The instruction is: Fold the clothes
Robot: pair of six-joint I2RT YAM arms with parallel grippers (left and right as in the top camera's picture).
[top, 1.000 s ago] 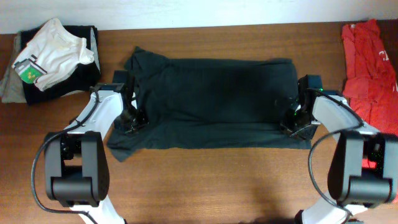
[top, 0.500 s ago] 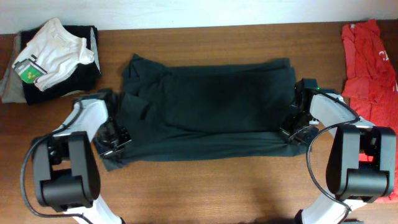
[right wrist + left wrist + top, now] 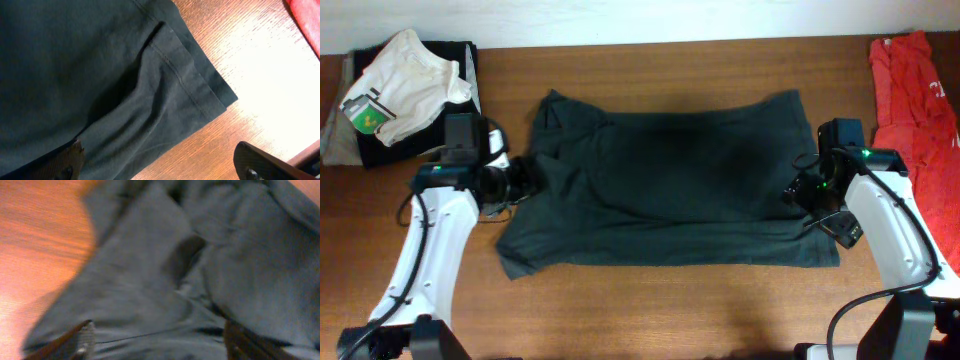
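The clothes in the middle are a black T-shirt point(image 3: 670, 190), lying flat as a wide band across the table, its sleeve end at the left. My left gripper point(image 3: 520, 178) hovers at that left edge. In the left wrist view it point(image 3: 160, 347) is open, fingertips wide apart above rumpled black fabric point(image 3: 150, 270), nothing between them. My right gripper point(image 3: 802, 190) is at the shirt's right edge. In the right wrist view it point(image 3: 160, 167) is open over the hemmed corner point(image 3: 200, 90) and bare wood. A red T-shirt point(image 3: 910, 90) lies at the far right.
A pile of folded garments point(image 3: 400, 95), white on black, sits at the back left corner. The wooden table point(image 3: 670, 320) runs along the front below the shirt. The red fabric point(image 3: 305, 15) lies close to my right arm.
Both grippers were shut on the shirt's side edges and drew it toward the front. They have now opened, let go and lifted away; the shirt lies lower and flatter.
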